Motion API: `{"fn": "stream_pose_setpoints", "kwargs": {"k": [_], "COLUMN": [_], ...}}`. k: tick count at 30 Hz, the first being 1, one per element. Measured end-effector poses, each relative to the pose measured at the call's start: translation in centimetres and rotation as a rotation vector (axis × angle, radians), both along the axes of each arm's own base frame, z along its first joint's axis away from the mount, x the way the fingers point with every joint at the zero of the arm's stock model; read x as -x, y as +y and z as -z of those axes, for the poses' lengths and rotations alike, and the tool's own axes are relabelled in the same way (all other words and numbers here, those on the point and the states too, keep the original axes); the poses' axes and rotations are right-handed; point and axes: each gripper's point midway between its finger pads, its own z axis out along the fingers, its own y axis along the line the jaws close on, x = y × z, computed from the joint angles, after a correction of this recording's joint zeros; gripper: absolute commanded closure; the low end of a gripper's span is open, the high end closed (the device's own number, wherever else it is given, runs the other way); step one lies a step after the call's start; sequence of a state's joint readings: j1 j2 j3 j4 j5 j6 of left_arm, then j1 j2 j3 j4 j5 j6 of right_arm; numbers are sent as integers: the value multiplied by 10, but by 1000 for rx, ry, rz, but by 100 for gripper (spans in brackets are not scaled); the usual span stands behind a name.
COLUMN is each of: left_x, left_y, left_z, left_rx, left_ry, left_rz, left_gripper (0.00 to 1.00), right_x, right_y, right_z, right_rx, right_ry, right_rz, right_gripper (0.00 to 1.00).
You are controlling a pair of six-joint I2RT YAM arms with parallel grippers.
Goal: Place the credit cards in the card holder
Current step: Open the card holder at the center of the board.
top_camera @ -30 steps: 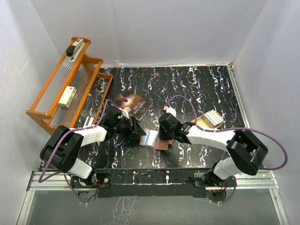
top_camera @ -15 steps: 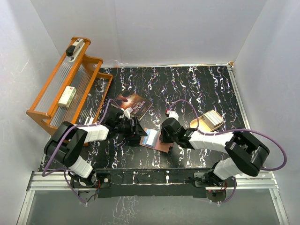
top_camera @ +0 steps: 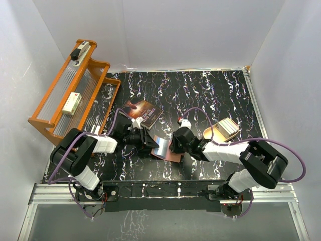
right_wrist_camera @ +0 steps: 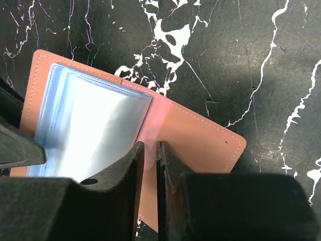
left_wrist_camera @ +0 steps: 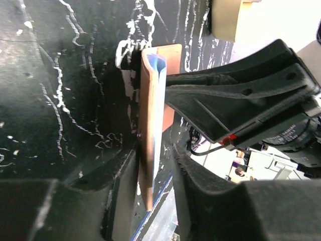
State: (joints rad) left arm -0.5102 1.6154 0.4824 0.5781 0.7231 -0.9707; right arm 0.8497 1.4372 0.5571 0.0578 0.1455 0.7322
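Far left there's an orange rack [top_camera: 75, 95] leaning at the table's edge, with a small white box [top_camera: 71, 103] on its slats.

Next over, the left gripper [top_camera: 149, 142] reaches toward the middle of the black marbled table [top_camera: 210, 95]. In the left wrist view its fingers [left_wrist_camera: 123, 181] stand on either side of the card holder [left_wrist_camera: 148, 115], which shows edge-on there. They look very close to it, but honestly I can't tell if they're actually pinching it or just sitting beside it.

Just behind that gripper lies a dark paperback book [top_camera: 144, 112], flat and apart from the holder.

The card holder itself is reddish-brown leather. It's spread open in the front-middle of the table, right between the two grippers. There's pale blue-white plastic [right_wrist_camera: 90, 130] showing inside its left half. I can't tell if that's only sleeves or a card tucked in them.

The right gripper [right_wrist_camera: 150, 145] comes at the holder from the right. Its fingers are nearly together, with only a thin slit between them. They look pressed down on the open holder near its middle fold.

Further right, well apart from all that, there's a beige-gold tin [top_camera: 224, 129].
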Motion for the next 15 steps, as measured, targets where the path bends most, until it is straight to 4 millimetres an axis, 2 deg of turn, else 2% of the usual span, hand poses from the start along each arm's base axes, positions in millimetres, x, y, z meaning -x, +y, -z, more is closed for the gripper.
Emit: {"fn": "stream_pose_setpoints", "kwargs": {"k": [6, 8, 10, 13, 15], "left_x": [-1, -1, -1, 0, 0], "left_y": [-1, -1, -1, -1, 0], "left_z": [-16, -17, -16, -15, -13], "left_rx": [18, 19, 17, 11, -4], "left_ry": [-56, -56, -53, -49, -54], "left_rz": [2, 3, 2, 2, -2], "left_gripper": [92, 95, 95, 82, 78], "right_x": [0, 1, 1, 1, 1], "right_y": [1, 1, 1, 2, 2], "right_z": [0, 0, -1, -1, -1], "right_rx": [-12, -15, -19, -29, -34], "right_ry": [-5, -7, -9, -13, -14], "right_rz": [-5, -8, -12, -18, -23], "right_gripper": [84, 84, 84, 84, 84]}}
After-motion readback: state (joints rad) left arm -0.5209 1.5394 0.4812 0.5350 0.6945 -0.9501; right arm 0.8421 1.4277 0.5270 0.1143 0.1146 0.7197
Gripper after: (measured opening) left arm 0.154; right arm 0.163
